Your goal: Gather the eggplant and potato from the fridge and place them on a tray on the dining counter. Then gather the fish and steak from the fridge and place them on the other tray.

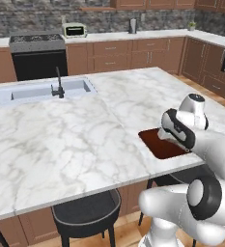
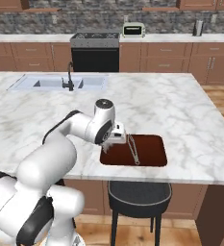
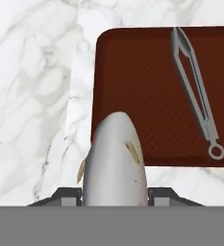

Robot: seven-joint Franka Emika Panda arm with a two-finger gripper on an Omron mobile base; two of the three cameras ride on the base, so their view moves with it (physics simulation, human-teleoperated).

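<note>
My gripper [image 3: 114, 194] is shut on the fish [image 3: 114, 158], a silvery-grey body that pokes forward between the fingers. It hangs over the near left edge of the dark red-brown tray [image 3: 142, 86] on the dining counter [image 2: 171, 105]. Grey metal tongs [image 3: 192, 86] lie across the tray's middle. From the right base view the gripper [image 2: 116, 138] is low over the left end of the tray [image 2: 152, 149], beside the tongs [image 2: 133, 149]. The tray [image 1: 157, 144] sits at the counter's near edge. The fridge, eggplant, potato and steak are out of view.
A sink [image 1: 36, 91] with a black tap [image 1: 59, 84] is set into the far side of the island. Dark stools [image 1: 87, 212] [image 2: 140, 194] stand under the near edge. A stove [image 1: 36, 43] and a toaster oven [image 1: 74, 30] line the back wall.
</note>
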